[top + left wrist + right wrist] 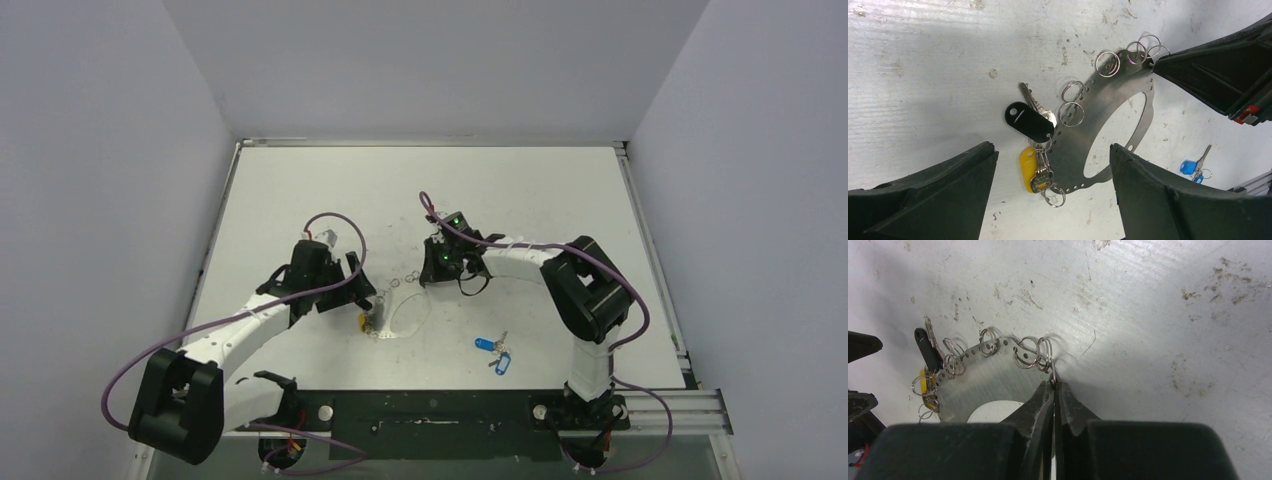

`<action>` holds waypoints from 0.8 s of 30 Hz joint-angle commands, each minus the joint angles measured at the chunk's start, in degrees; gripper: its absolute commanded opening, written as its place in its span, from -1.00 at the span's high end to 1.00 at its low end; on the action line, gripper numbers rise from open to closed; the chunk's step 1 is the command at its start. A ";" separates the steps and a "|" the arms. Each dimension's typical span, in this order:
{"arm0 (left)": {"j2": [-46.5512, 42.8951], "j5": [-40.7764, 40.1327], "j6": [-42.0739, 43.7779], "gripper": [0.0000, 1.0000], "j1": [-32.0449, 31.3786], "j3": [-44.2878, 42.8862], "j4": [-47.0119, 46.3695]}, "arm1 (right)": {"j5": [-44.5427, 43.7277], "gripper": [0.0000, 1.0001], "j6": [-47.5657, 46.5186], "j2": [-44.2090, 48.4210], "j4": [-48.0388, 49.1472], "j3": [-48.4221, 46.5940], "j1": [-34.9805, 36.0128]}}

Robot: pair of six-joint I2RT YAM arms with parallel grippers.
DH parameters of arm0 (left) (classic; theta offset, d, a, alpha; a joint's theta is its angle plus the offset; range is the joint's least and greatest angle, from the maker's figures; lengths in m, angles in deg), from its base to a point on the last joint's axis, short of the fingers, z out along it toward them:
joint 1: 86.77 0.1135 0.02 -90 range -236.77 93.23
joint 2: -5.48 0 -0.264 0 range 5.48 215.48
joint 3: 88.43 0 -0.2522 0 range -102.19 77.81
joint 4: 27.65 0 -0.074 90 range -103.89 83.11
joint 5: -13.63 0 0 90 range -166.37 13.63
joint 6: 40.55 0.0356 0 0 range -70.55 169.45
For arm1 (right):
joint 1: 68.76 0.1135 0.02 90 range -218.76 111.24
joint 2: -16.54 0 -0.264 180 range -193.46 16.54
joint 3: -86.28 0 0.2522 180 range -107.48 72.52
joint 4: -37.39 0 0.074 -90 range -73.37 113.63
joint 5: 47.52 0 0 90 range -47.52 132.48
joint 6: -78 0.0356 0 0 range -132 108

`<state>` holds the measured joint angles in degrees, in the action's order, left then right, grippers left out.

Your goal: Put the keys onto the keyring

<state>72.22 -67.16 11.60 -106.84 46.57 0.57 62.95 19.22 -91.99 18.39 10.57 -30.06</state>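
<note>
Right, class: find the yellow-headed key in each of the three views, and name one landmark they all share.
Top external: the yellow-headed key lies left of centre, on the table between the two arms.
Left wrist: lower middle, just below the black tag.
Right wrist: far left, partly hidden behind the black tag.
Shared landmark: the perforated keyring plate, right beside the key in every view.

**White desk boxed in by pale walls**

Plain, pale grey-violet walls (100,150) stand beyond the right pincer (428,272) and far out to either side of it. Beneath the pincer the white desk (520,180) is scuffed and speckled with brownish stains. A metal rail (654,262) edges the desk well to its right. The light is soft and even.
</note>
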 commanded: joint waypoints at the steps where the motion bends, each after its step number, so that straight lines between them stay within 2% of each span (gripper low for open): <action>1: -2.95 -1.23 2.34 -0.63 0.64 -2.90 0.99 | -1.06 1.00 -4.72 1.71 -2.13 -2.52 0.41; 13: -12.93 -3.94 10.74 -0.63 0.92 -5.98 4.37 | -5.05 1.00 -19.83 14.97 -13.92 -6.50 3.06; 18: -19.61 -0.86 14.19 -0.62 1.00 -5.53 0.73 | -4.34 1.00 -25.15 21.10 -17.69 -7.49 4.24; 24: -28.60 6.14 21.22 -0.59 1.00 -2.82 -7.91 | 1.05 1.00 -29.91 25.07 -21.53 -10.53 5.01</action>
<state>48.94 -67.07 25.98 -106.14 43.27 1.92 60.52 -5.44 -69.74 0.08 3.79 -25.56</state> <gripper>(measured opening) 0.805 0.030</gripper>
